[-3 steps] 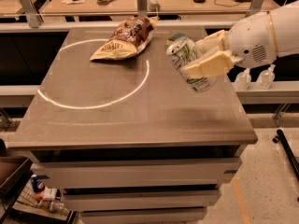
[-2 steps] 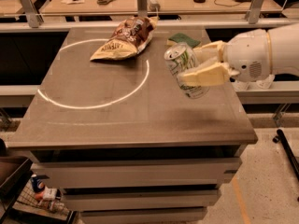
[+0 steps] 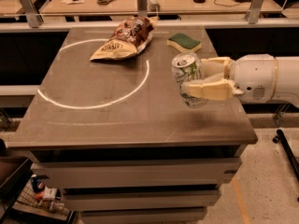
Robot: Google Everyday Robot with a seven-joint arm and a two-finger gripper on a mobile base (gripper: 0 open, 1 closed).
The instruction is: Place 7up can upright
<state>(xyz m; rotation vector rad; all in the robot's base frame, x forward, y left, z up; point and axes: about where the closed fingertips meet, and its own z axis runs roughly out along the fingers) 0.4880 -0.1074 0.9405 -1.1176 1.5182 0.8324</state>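
Note:
The 7up can point(image 3: 188, 76) is white and green with a silver top and pull tab. It stands nearly upright, tilted slightly left, over the right part of the grey table point(image 3: 117, 120). My gripper point(image 3: 198, 76) comes in from the right, its cream fingers point(image 3: 208, 89) shut around the can's body. The can's base is still a little way above the table surface.
A brown chip bag point(image 3: 126, 38) lies at the back of the table on a white circle line point(image 3: 93, 104). A green-and-yellow sponge point(image 3: 184, 42) lies behind the can. A railing and a desk with scissors point(image 3: 110, 0) run behind. The table's right edge is close below my arm.
The can has gone from tilted to nearly upright, and my gripper has lowered it toward the table. The sponge behind it now shows.

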